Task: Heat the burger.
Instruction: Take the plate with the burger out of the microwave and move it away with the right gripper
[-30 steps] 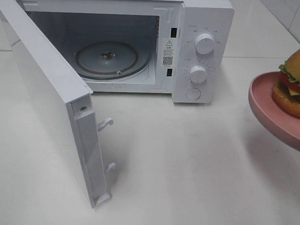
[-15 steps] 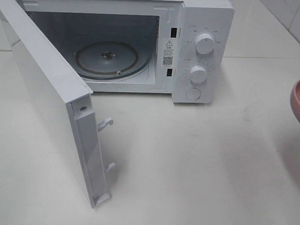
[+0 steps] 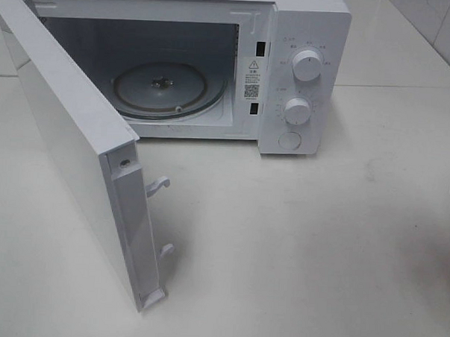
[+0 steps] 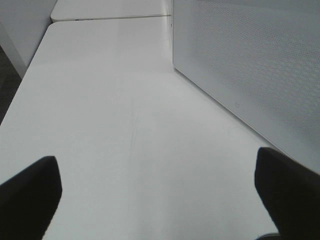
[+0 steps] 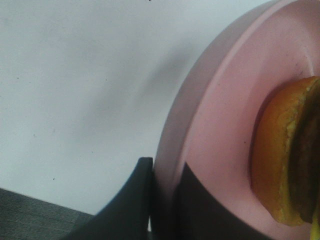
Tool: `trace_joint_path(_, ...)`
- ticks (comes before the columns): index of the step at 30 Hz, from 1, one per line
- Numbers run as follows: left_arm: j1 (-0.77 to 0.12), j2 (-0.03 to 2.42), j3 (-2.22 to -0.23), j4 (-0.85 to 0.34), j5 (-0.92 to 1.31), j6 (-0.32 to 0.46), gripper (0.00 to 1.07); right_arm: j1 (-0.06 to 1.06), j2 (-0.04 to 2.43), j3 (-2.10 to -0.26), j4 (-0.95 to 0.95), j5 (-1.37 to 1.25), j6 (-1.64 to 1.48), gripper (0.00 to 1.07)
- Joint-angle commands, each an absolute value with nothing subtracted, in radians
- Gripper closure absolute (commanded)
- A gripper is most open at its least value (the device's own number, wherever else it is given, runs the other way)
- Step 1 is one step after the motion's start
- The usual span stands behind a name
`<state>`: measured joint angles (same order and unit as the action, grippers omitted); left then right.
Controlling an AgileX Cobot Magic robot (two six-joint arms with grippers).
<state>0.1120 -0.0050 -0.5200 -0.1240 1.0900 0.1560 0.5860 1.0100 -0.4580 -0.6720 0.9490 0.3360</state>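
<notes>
Burger [image 5: 282,160] and pink plate [image 5: 220,125] are out of the high view and only partly in the right wrist view, burger cut off at the frame edge, sitting on the plate. Right gripper [image 5: 162,192] is pinched on the plate rim; left gripper [image 4: 155,187] is spread wide, empty, over the table [image 4: 120,110]. One microwave [image 3: 306,23], door [image 3: 69,147] open, one glass turntable [image 3: 169,88], two knobs [image 3: 307,65].
</notes>
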Motion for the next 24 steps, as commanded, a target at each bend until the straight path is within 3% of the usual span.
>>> trace_joint_path(1,0.112,-0.024,-0.519,-0.128,1.073,0.151,0.09,0.585,1.030,-0.462,-0.755,0.969,0.400,1.06)
trace_joint_path(24,0.112,-0.024,-0.519,-0.128,1.073,0.151,0.09,0.585,1.376,-0.463,-0.861,0.910,0.855,1.03)
